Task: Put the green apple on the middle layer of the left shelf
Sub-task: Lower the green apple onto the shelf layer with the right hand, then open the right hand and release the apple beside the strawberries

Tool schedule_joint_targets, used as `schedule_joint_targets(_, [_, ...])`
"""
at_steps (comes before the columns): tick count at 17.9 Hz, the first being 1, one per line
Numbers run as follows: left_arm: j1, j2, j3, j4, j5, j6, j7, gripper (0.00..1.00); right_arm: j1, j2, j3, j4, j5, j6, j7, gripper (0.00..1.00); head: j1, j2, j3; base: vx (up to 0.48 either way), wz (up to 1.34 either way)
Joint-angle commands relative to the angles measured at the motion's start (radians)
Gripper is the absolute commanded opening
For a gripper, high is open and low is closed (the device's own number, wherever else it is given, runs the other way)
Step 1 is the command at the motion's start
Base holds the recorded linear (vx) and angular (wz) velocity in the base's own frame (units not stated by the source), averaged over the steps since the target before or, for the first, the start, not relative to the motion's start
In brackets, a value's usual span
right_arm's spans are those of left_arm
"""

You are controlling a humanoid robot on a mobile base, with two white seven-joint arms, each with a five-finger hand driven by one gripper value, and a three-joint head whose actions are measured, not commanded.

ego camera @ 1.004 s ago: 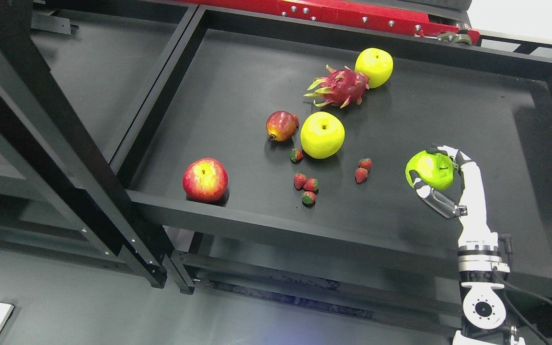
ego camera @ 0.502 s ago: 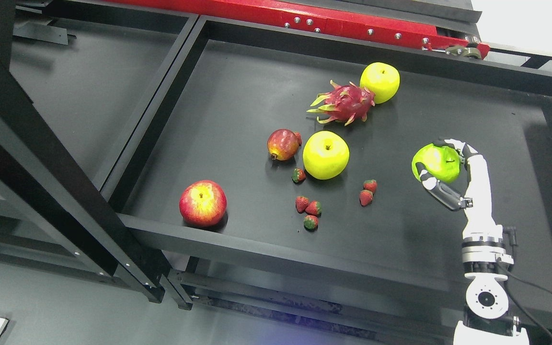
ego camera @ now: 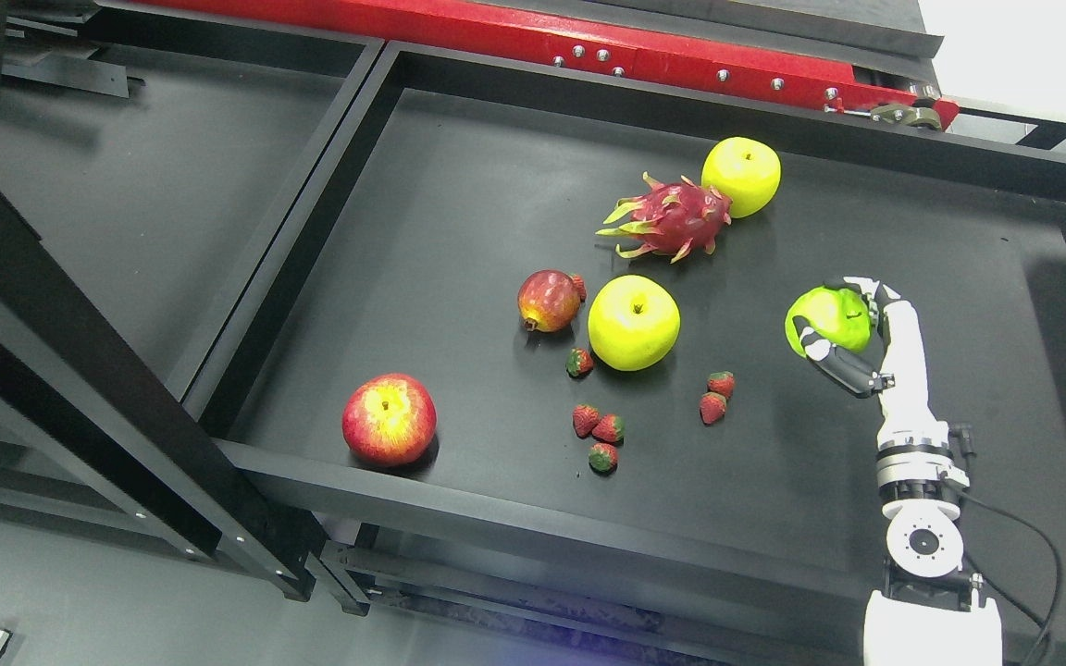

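Note:
A green apple (ego camera: 827,317) is held in my right hand (ego camera: 840,324), whose white and grey fingers (ego camera: 829,356) curl around it, above the right part of the black shelf tray (ego camera: 459,203). My right arm rises from the bottom right corner. Two more yellow-green apples lie on the tray: one (ego camera: 634,322) in the middle, one (ego camera: 741,176) near the back. The left shelf section (ego camera: 135,185) lies beyond a black divider at the picture's left. My left arm does not show.
On the tray lie a dragon fruit (ego camera: 669,218), a pomegranate (ego camera: 548,300), a red apple (ego camera: 389,419) at the front rim and several strawberries (ego camera: 596,427). A black upright post (ego camera: 80,388) crosses the left foreground. A red beam (ego camera: 588,46) runs along the back.
The camera has tilted, so the whole scene has slid downward in the picture. My right hand, holding the green apple, has sunk a little and reached farther over the tray.

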Motion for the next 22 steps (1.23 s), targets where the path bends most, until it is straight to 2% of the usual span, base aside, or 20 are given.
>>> schedule_joint_targets(1, [0.000, 0.017, 0.000, 0.000, 0.000, 0.000, 0.000, 1.00, -0.009, -0.018, -0.001, 0.167, -0.078, 0.032, 0.002, 1.00, 0.0000, 0.000, 0.000, 0.055, 0.02])
schedule_joint_targets(6, [0.000, 0.017, 0.000, 0.000, 0.000, 0.002, 0.000, 1.00, -0.003, -0.018, 0.005, 0.136, -0.083, 0.024, -0.001, 1.00, 0.0000, 0.000, 0.000, 0.041, 0.00])
schedule_joint_targets(10, [0.000, 0.017, -0.003, 0.000, 0.000, 0.002, 0.000, 1.00, 0.022, -0.018, 0.021, 0.026, -0.133, 0.024, -0.007, 1.00, 0.0000, 0.000, 0.000, 0.020, 0.00])
schedule_joint_targets(13, [0.000, 0.017, 0.000, 0.000, 0.000, 0.002, 0.000, 1.00, 0.126, -0.018, 0.088, -0.127, -0.253, 0.015, -0.011, 1.00, 0.0000, 0.000, 0.000, 0.000, 0.00])
schedule_joint_targets(15, [0.000, 0.017, 0.000, 0.000, 0.000, 0.000, 0.000, 1.00, 0.177, -0.018, 0.122, -0.193, -0.267, 0.016, -0.033, 1.00, 0.0000, 0.000, 0.000, 0.000, 0.00])
schedule_joint_targets(18, [0.000, 0.017, 0.000, 0.000, 0.000, 0.000, 0.000, 1.00, 0.206, -0.018, 0.136, -0.198, -0.267, 0.030, -0.125, 1.00, 0.0000, 0.000, 0.000, 0.000, 0.00])
schedule_joint_targets(22, [0.000, 0.017, 0.000, 0.000, 0.000, 0.002, 0.000, 1.00, 0.266, -0.018, 0.140, -0.201, -0.273, 0.022, -0.118, 1.00, 0.0000, 0.000, 0.000, 0.000, 0.00])
